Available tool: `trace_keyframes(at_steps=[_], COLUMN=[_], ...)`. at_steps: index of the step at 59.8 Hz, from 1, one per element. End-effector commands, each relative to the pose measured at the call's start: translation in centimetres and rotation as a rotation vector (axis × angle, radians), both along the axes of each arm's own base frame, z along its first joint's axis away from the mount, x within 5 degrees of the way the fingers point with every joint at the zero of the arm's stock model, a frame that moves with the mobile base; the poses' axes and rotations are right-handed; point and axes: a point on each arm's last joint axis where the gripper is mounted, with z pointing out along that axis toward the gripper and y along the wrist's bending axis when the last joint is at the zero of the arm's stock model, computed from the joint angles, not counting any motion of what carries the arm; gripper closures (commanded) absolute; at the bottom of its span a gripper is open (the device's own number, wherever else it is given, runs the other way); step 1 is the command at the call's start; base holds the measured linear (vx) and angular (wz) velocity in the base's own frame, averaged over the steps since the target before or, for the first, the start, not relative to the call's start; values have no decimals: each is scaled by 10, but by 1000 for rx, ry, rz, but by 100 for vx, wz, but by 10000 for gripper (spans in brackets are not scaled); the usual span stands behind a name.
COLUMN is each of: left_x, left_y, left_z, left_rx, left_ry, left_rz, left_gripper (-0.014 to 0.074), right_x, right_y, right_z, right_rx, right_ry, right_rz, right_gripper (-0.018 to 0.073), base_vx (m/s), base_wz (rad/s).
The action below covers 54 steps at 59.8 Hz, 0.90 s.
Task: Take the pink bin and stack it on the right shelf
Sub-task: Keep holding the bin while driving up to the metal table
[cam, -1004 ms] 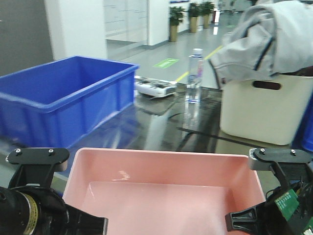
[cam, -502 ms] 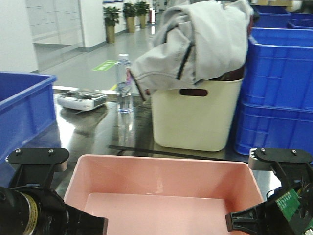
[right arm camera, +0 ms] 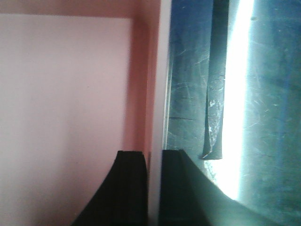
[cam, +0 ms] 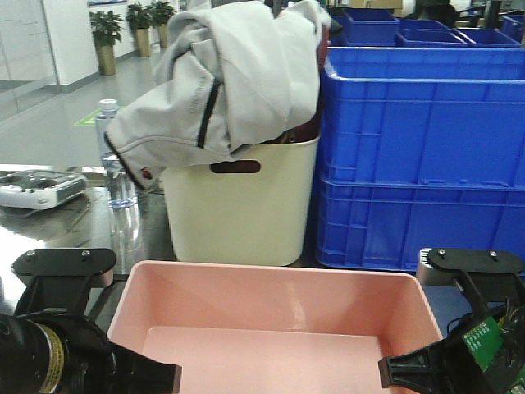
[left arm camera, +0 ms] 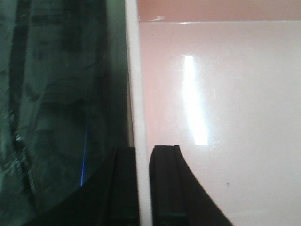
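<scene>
The pink bin (cam: pixel 271 328) fills the lower middle of the front view, held between my two arms over the right shelf's shiny steel top (cam: pixel 57 226). My left gripper (left arm camera: pixel 143 150) is shut on the bin's left rim (left arm camera: pixel 133 84), one finger outside and one inside. On the opposite rim (right arm camera: pixel 157 70) my right gripper (right arm camera: pixel 154 153) is shut the same way. Inside the bin (left arm camera: pixel 225 94) nothing lies on the pale floor (right arm camera: pixel 61 94). Beneath the right side, the steel top (right arm camera: pixel 273 117) carries a black tape line (right arm camera: pixel 214 94).
A cream bin (cam: pixel 238 213) draped with a grey jacket (cam: pixel 221 74) stands just beyond the pink bin. Stacked blue crates (cam: pixel 418 156) rise at the right. A water bottle (cam: pixel 115 156) and a white controller (cam: pixel 37 189) sit at the left.
The view has swung right: the big blue crate on the left has left the frame, the cream bin has slid leftward, and stacked blue crates have come in. Both grippers keep their hold.
</scene>
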Motion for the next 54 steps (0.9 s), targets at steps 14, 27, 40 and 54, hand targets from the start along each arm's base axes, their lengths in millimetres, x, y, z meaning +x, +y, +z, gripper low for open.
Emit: trace_keyframes(at_steps=[14,27,40,54], left_x=[-1,-1,-1,-1], left_y=[-1,-1,-1,-1], left_z=[22,22,22,22], left_rx=[-66,-66,-66,-66], left_ry=[-110,-110,-110,-110], left_rz=[-34,-34,-34,-34], left_gripper=[555,555,555,555], right_x=[2,2,2,2], right_y=[-3,-3,-3,-3], right_z=[16,16,16,16], right_rx=[1,1,1,1], right_ry=[-104,-104,-105,-105], right_rz=[13,13,14,14], right_gripper=[475,475,475,475], base_vx=[4,0,0,0], base_wz=[-10,0,0,0])
